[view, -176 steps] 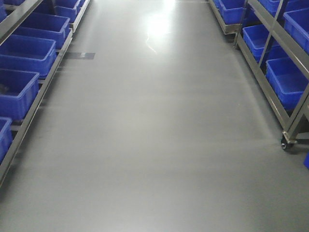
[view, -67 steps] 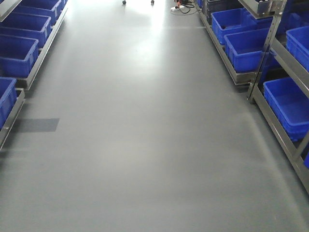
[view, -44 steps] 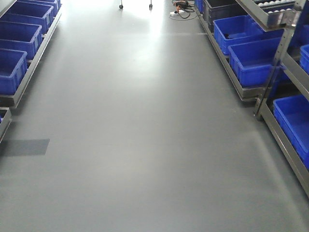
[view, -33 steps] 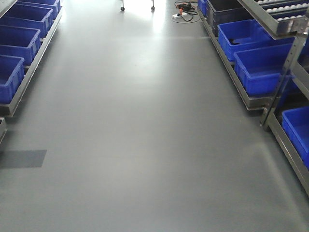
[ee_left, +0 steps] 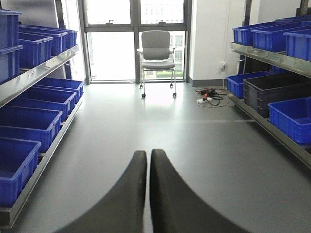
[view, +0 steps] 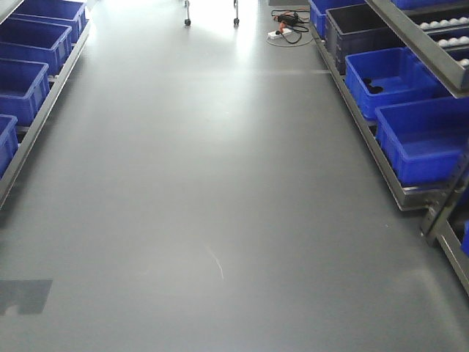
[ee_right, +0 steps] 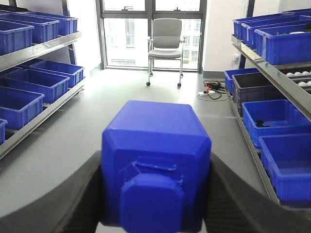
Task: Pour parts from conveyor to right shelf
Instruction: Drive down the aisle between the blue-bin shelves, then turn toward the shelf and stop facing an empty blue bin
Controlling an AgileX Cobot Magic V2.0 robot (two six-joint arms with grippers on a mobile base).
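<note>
— Where's the part?
— The small bright-blue plastic block (ee_right: 155,165) is clamped in my right gripper (ee_right: 156,204), dark fingers (ee_right: 77,194) against its flat sides. The left gripper (ee_left: 148,189) is pressed closed on nothing.
— Handling?
— Rigid, light and glossy, I'd say, so it could slip. The flat sides are the hold.
— Bins?
— On the steel-framed right shelf (view: 399,199), the nearest glossy blue bin (view: 425,170) looks bare; the blue bin behind it (view: 399,64) holds dark bits I can't identify
</note>
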